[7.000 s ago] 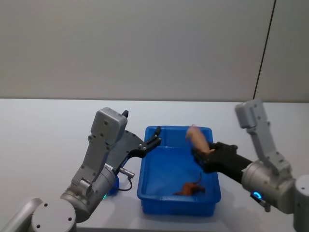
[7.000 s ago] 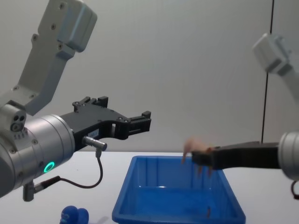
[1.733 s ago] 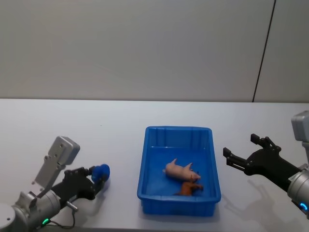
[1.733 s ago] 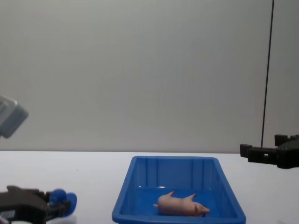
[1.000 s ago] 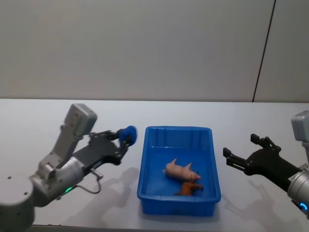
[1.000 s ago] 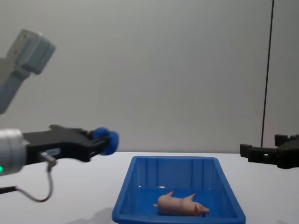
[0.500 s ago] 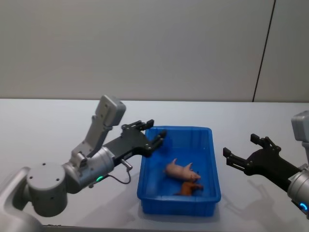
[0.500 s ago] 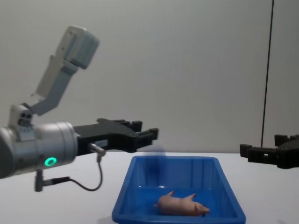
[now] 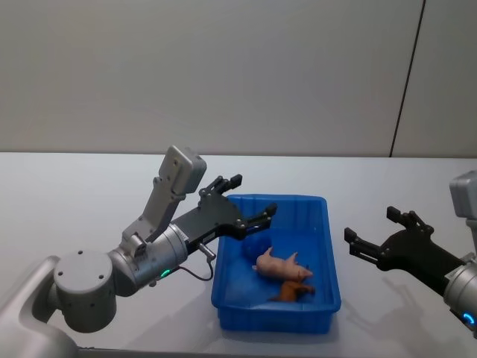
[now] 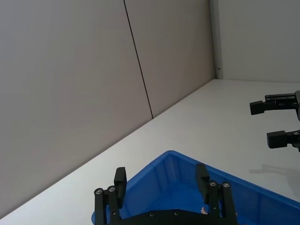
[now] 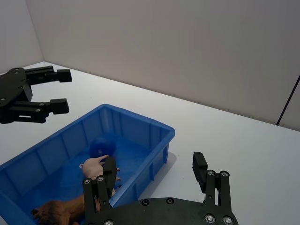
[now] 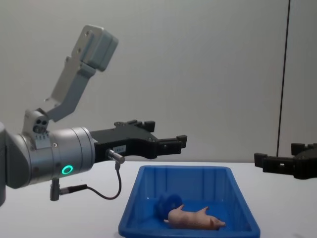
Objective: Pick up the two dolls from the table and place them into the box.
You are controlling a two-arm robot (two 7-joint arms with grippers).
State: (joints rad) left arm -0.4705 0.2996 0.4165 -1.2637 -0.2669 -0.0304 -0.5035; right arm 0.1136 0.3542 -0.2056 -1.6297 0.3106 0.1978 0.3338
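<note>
Left pincer point(image 9: 252, 201) spread empty over the blue tub point(image 9: 326, 253); blue figure point(image 12: 167, 204), pink pig point(image 9: 280, 263) and brown animal point(image 9: 292, 291) lie inside, so lift straight clear of the rim; right pincer point(image 9: 370, 235) spread, parked right.

The box point(image 9: 276, 309) sits on the surface point(image 9: 74, 216). In it lie 3 dolls: the round figure point(image 12: 166, 204) left of the pig point(image 9: 282, 264), the four-legged animal point(image 9: 294, 291) nearer the robot. The left tool point(image 9: 252, 203) hangs over the box's left rim; the right tool point(image 9: 373, 235) is well right of it.
</note>
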